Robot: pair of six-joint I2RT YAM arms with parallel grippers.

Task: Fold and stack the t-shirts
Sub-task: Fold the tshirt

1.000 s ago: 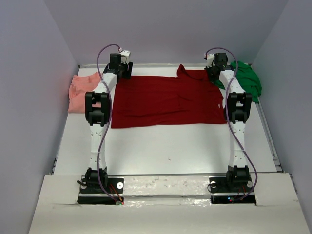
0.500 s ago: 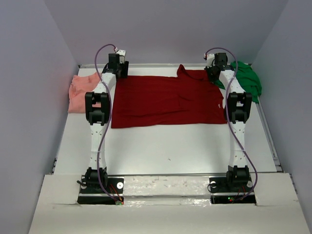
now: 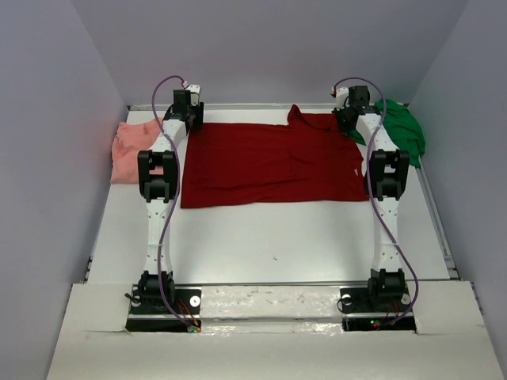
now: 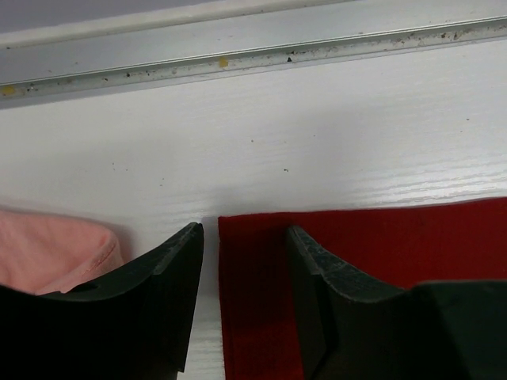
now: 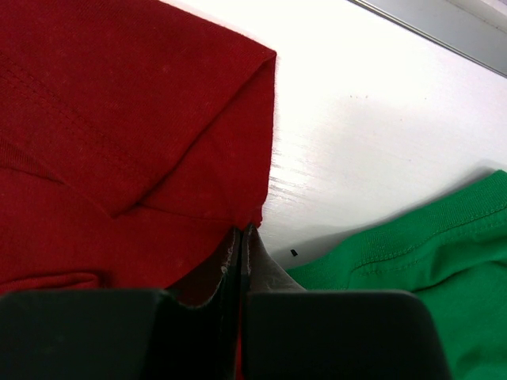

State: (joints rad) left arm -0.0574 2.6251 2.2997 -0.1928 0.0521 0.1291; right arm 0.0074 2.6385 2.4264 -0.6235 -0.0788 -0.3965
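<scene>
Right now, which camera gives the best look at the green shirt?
The top external view: the green shirt shows almost whole, bunched at far right. The right wrist view catches only a stitched edge; the left wrist view shows none.

On the table (image 3: pixel 269 237) a red shirt (image 3: pixel 269 162) is spread flat across the far middle. A second shirt (image 3: pixel 131 146) is heaped just beside its left edge, and a third shirt (image 3: pixel 404 131) beside its far right corner. The left gripper (image 4: pixel 244 233) is set at the red shirt's far left corner, the right gripper (image 5: pixel 242 233) at its far right corner.
</scene>
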